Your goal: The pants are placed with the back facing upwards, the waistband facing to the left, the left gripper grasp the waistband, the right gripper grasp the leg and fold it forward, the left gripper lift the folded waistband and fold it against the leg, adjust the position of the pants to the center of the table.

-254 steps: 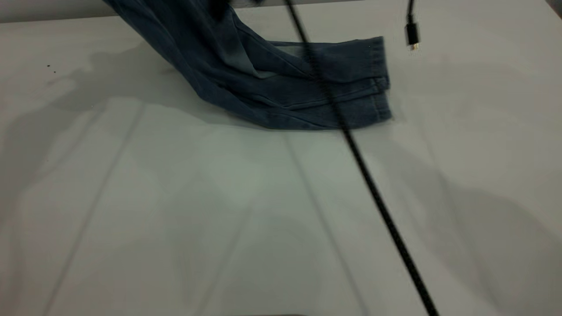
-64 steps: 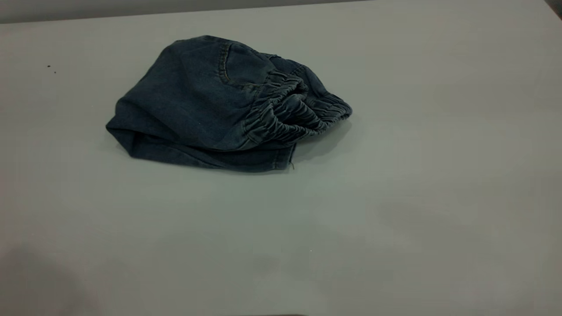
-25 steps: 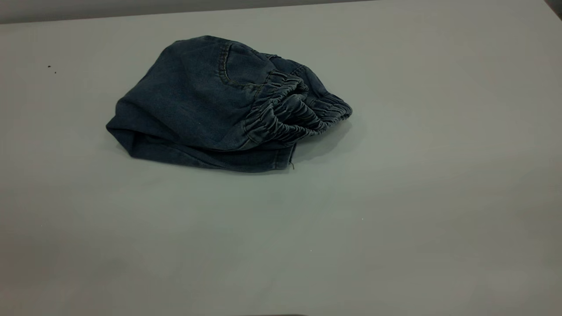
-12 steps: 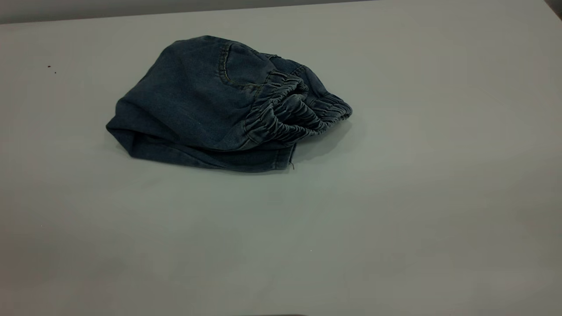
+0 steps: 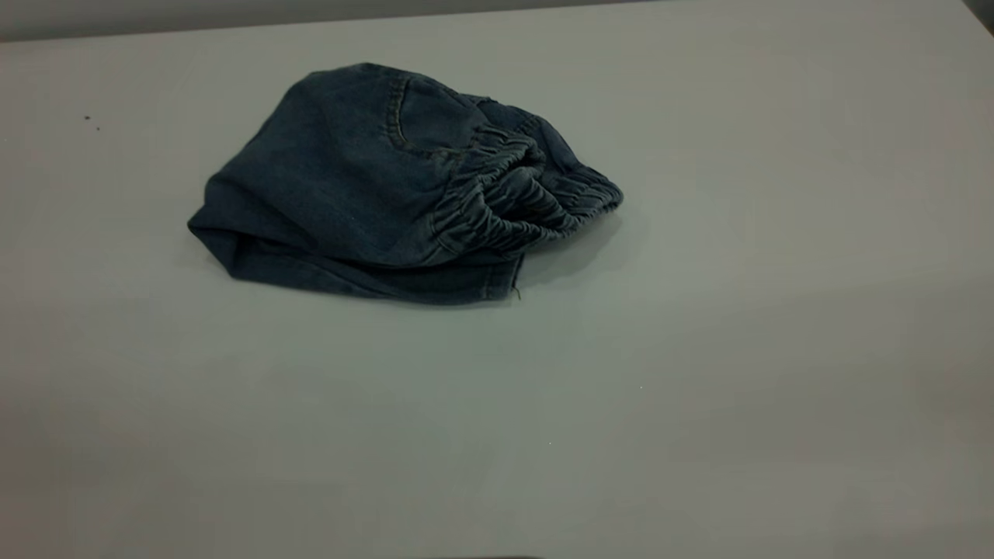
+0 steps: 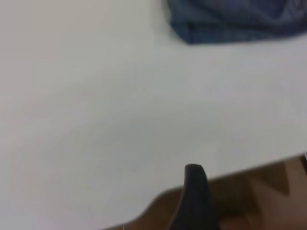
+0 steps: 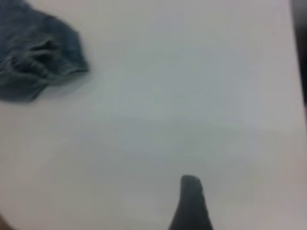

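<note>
The pants lie folded in a compact blue denim bundle on the white table, left of centre and toward the far side. The gathered waistband lies on top at the bundle's right end, over the hem of the leg beneath it. Neither gripper shows in the exterior view. Only a black tip of my left gripper shows in the left wrist view, near the table's edge and far from the pants. My right gripper hangs over bare table, well away from the pants.
A brown floor shows beyond the table's near edge in the left wrist view. A dark strip marks the table's side edge in the right wrist view. Bare tabletop surrounds the bundle on all sides.
Ten seconds ago the pants hung lifted at the waistband end with a cable across the view. They now lie folded, unmoved over the last seconds, and no arm shows in the exterior view.
</note>
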Robot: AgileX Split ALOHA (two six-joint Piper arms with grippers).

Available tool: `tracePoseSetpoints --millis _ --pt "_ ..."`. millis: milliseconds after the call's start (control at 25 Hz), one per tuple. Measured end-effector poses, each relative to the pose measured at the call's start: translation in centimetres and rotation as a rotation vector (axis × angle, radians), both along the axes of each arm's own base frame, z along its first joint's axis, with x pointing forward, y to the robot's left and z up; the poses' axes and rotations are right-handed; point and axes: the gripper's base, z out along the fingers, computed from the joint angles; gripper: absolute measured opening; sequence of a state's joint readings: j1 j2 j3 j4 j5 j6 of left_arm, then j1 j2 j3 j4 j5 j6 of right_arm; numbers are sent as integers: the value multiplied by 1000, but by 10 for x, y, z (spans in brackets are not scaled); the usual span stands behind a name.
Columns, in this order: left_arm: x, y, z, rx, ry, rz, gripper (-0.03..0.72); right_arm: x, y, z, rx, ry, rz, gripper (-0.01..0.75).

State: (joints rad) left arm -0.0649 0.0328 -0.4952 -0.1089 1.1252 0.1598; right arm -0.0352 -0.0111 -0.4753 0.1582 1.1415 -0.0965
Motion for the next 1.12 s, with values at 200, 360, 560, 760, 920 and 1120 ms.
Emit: tracePoseSetpoints --millis 200,360,560,760,920,1120 --pt "-8 0 -1 -2 -41 14 512 0 1 0 4 0 -28 465" --pt "-8 0 -1 -2 -41 15 512 0 1 0 10 0 -25 465" --pt "-8 0 -1 -2 -41 15 512 0 1 0 12 -1 -23 462" --pt "-8 0 -1 -1 -41 15 512 0 1 0 11 -1 -24 449" --pt "-8 0 -1 -1 -41 15 512 0 -3 0 -12 3 -59 444" --pt "-8 0 -1 -1 -41 15 512 0 -5 -1 -15 6 -94 444"
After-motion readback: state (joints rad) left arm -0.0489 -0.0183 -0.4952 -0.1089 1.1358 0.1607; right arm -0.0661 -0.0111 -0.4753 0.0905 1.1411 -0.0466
